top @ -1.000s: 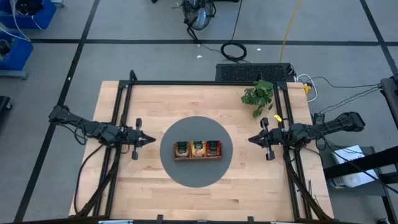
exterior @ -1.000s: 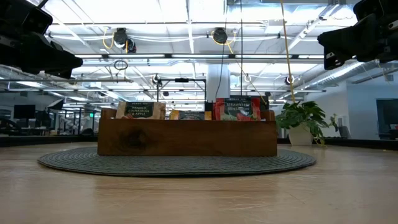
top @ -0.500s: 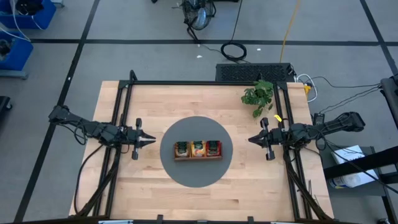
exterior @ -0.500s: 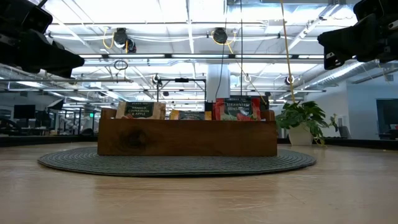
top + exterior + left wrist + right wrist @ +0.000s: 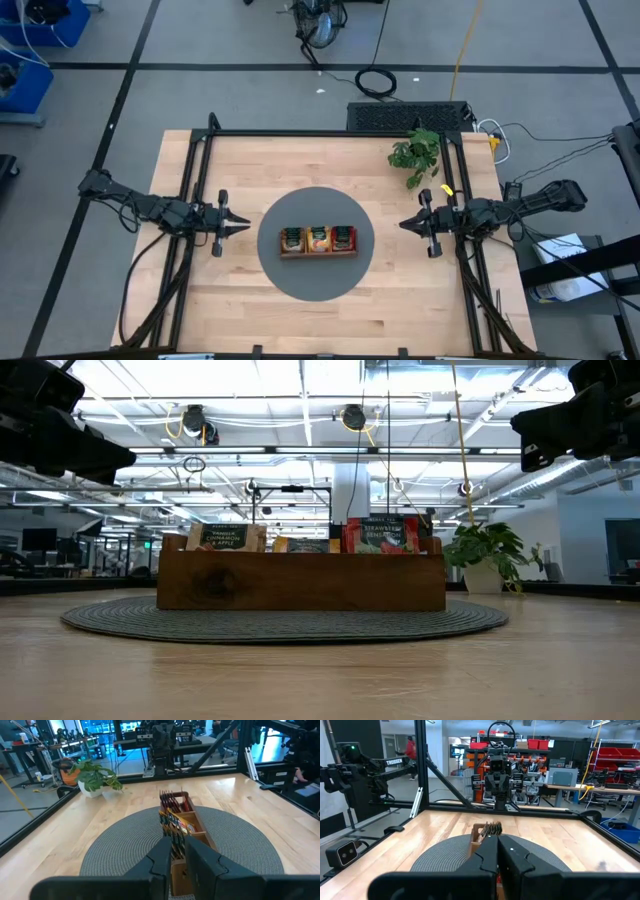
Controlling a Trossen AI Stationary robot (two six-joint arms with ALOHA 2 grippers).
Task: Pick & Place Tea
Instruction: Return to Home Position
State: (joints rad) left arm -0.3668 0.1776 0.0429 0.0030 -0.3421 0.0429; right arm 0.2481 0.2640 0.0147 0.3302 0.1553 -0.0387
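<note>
Resting with fingers slightly parted and nothing between them, the left claw (image 5: 243,226) hangs just beside the round grey mat (image 5: 300,280), pointing at the wooden tray (image 5: 318,255). The right claw (image 5: 403,224), pressed together and likewise empty, mirrors it on the opposite side. Between them the tea sachets (image 5: 318,238) stand on edge in all three compartments; none shows loose on the desk (image 5: 240,310). Only the left claw's fingers have opened slightly against the earlier pictures: both arms stay parked, tray and sachets unmoved. By my judgement the sorting is finished.

Left arm (image 5: 150,209) and right arm (image 5: 520,205), matte black, slim jointed links, looped black cables (image 5: 128,213), tapered black fingers (image 5: 155,865).
</note>
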